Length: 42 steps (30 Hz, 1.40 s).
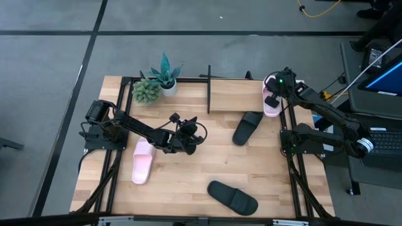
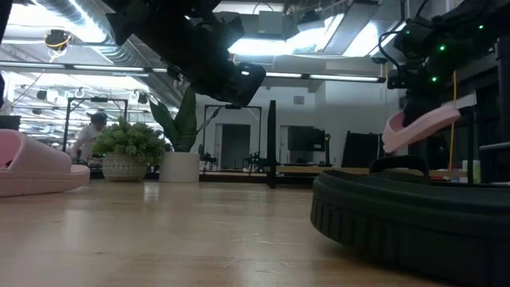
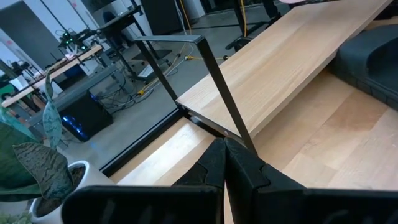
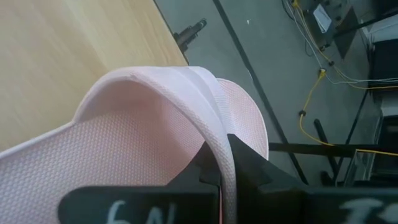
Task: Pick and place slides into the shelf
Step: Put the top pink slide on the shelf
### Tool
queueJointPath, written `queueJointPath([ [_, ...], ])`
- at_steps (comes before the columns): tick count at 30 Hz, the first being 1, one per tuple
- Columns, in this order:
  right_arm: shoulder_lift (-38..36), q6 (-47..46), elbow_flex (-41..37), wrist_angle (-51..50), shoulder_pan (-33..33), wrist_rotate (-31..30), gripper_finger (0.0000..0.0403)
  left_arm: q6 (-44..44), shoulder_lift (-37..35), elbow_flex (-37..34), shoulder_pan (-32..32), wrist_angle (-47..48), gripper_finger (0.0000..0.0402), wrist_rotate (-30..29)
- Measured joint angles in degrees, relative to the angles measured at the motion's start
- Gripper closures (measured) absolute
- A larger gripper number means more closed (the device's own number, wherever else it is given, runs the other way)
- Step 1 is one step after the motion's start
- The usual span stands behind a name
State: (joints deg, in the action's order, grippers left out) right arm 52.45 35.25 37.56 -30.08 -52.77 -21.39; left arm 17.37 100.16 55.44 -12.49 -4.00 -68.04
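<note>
Jaws of the right gripper (image 4: 225, 163) are pinching a pink slide's (image 4: 155, 118) strap over the shelf (image 1: 235, 97); overhead, the arm is hiding this. Left gripper (image 3: 225, 163), jaws closed, is hovering mid-worktop.

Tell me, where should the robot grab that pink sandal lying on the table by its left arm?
Probably the wide strap. The pink slide lies flat, sole down, lengthwise along the table beside the left gripper, so its strap arches up as the highest part. Coming straight down, one finger could slip under the arch and one stay outside, much as the right gripper pinches the other pink slide.
</note>
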Motion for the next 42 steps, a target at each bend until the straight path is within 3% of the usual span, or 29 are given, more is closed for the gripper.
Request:
queueJointPath([
  [13, 0.26, -3.08, 0.0, -1.8, 0.93, -0.22, 0.039, 0.0, 0.0, 0.0, 0.0, -0.01, 0.0401, 0.01],
  [22, 2.6, -2.72, -1.92, 1.63, 1.73, -5.27, 0.039, -0.01, 0.0, 0.0, 0.0, -0.1, 0.0401, 0.0],
  [42, 5.38, -2.03, -2.29, 1.19, 1.77, -4.0, 0.039, -0.02, 0.0, 0.0, 0.0, -0.16, 0.0401, -0.02],
])
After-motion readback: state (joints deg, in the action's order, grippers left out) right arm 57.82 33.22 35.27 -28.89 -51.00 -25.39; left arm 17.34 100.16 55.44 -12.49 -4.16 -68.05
